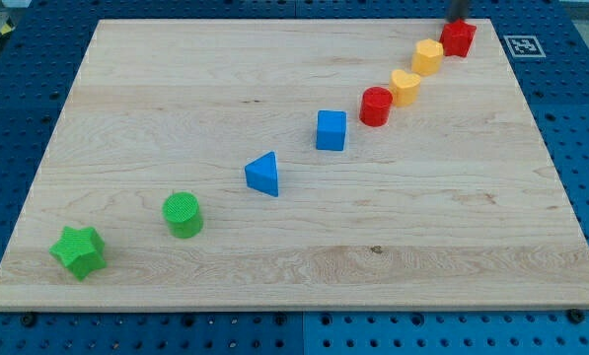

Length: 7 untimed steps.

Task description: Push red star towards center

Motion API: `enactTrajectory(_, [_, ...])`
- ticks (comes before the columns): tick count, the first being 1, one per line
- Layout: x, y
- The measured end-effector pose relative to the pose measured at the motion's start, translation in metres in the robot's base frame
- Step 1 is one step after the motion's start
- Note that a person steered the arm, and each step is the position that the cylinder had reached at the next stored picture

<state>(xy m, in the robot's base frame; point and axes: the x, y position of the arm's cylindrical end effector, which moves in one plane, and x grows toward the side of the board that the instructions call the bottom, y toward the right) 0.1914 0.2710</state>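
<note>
Red star (459, 37): small bright red block, points barely discernible, at the wooden board's (274, 247) top-right corner, just beside a yellow block (429, 56); my tip (457, 21), a bare rod grasping nothing, touching the star's top edge, entering from the view's top.

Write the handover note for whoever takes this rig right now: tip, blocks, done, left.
My tip sits at the view's top right, right behind the red star-shaped block; contact cannot be confirmed.
The red star is at the far top-right corner of the wooden board, heading a diagonal line: two yellow blocks, red cylinder, blue cube, blue triangular block, green cylinder, green star.
Done: tip positioned only.
Left: push the red star towards the centre; the nearest yellow block is in the way.
</note>
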Motion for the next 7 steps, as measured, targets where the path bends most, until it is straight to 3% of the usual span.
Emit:
enactTrajectory(1, [0.019, 0.030])
enactTrajectory(3, [0.043, 0.026])
enactTrajectory(5, [0.045, -0.032])
enactTrajectory(7, [0.045, -0.054])
